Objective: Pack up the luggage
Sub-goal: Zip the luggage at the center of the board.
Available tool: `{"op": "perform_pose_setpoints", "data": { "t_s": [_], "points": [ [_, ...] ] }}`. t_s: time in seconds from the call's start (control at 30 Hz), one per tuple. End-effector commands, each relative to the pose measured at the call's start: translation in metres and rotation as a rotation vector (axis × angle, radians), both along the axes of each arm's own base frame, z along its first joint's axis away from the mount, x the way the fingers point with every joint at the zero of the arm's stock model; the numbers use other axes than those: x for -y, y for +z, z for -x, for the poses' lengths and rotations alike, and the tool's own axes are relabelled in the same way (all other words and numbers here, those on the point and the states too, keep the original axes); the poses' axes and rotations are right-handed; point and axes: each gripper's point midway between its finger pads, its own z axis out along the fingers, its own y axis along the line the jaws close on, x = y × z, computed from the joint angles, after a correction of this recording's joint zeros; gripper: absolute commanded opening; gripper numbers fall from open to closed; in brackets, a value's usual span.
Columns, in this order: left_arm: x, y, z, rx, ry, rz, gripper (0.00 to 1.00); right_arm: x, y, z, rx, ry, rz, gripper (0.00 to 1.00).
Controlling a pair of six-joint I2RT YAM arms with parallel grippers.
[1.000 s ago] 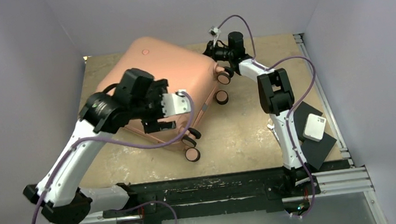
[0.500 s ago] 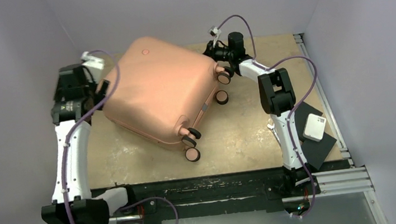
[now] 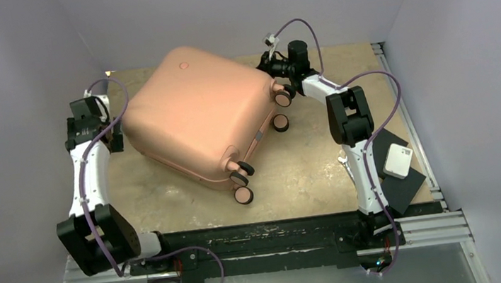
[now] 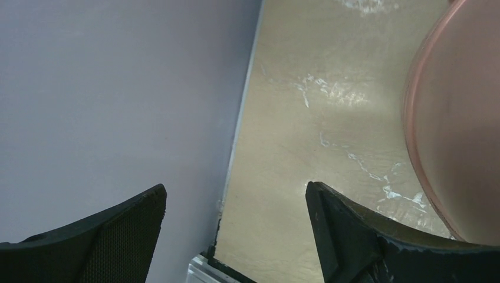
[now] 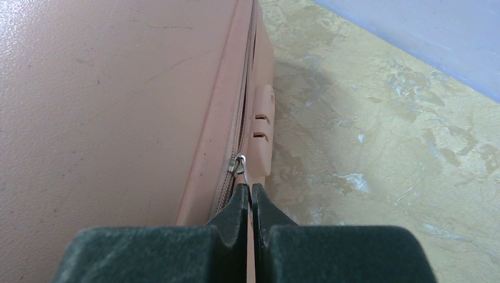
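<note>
- So the salmon-pink hard-shell suitcase (image 3: 195, 116) lies flat and closed on the beige tabletop (image 3: 301, 171). It sits left of centre and is turned at an angle, with its far corner up near the back wall (image 3: 232, 1).
- Its small dark wheels (image 3: 243, 196) stick out along the right-hand side, two toward the near corner and two further back by the right arm.
- Over at the right edge, well apart from the suitcase, there's a flat black square pad (image 3: 410, 191) with a small white box (image 3: 398, 161) lying on it. The right arm's lower links cross in front of it in the top view.
- Purple cables (image 3: 305, 23) loop off both arms.
- There's a tiny round badge (image 3: 184, 66) on the lid, way too small to read.
- The left gripper (image 4: 236, 187) is spread wide with nothing between its fingers (image 4: 365, 236). It hangs above bare tabletop at the left edge, right by the grey side wall (image 4: 118, 88), with the suitcase's rounded corner just beside it but not touching.
- The right gripper (image 5: 249, 191) is pinched tight on the metal zipper pull (image 5: 239, 165), at the seam running along the suitcase's far right side.
- Just past the pull, a little pink bumper (image 5: 263, 127) sticks out of the shell.
</note>
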Motion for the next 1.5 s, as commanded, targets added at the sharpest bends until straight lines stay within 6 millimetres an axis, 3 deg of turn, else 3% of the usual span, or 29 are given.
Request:
{"op": "perform_pose_setpoints", "data": {
  "t_s": [0.0,0.27,0.3,0.63,0.87,1.1,1.3,1.47],
  "points": [
    [-0.005,-0.026,-0.012,0.000,0.044,0.026,0.87,-0.030,0.030,0.013,0.045,0.017,-0.008,0.00],
    [-0.012,-0.058,-0.041,-0.021,0.053,0.039,0.84,-0.037,0.024,0.037,0.023,0.106,-0.014,0.00],
    [-0.007,-0.070,-0.054,-0.038,0.048,0.027,0.83,-0.038,0.025,0.047,0.049,0.122,0.004,0.00],
    [0.024,-0.100,-0.102,-0.051,0.017,0.012,0.83,-0.038,0.031,0.081,0.083,0.173,0.016,0.00],
    [0.089,-0.106,-0.163,-0.037,-0.126,-0.011,0.83,-0.022,0.029,0.129,0.098,0.183,0.049,0.00],
    [0.174,-0.120,-0.223,-0.059,-0.321,-0.002,0.82,0.010,-0.001,0.176,0.021,0.071,0.102,0.00],
    [0.260,-0.120,-0.256,-0.052,-0.539,0.007,0.84,0.027,0.008,0.200,0.037,-0.029,0.063,0.00],
    [0.302,-0.110,-0.273,-0.021,-0.676,0.118,0.85,0.026,0.014,0.231,0.011,-0.008,0.017,0.00]
  ]
}}
